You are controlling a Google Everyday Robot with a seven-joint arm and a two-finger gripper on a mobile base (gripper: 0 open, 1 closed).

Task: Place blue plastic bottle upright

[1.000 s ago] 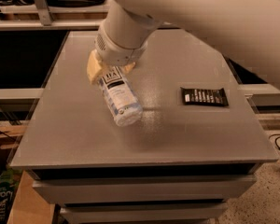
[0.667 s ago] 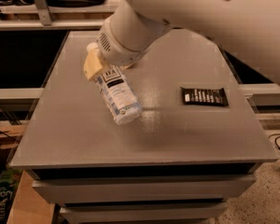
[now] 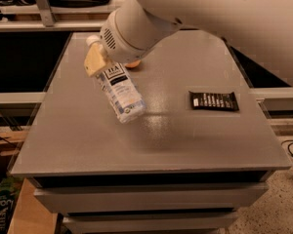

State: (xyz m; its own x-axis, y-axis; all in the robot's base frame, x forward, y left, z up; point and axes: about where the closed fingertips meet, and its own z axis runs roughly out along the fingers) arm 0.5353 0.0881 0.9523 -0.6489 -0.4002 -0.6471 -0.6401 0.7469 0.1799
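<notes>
Blue plastic bottle [image 3: 121, 94] hangs tilted, neck clamped in gripper [image 3: 100, 62].

Grey table [image 3: 185, 145], metal shelving [image 3: 43, 9] behind, speckled floor [image 3: 283, 206] beneath.

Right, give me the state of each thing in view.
bottle: tilted, cap end up, held by the gripper.
gripper: shut on the bottle's upper part, over the table's left side.
wrapper: lying flat on the table, right side.
orange thing: mostly hidden behind the arm.
</notes>
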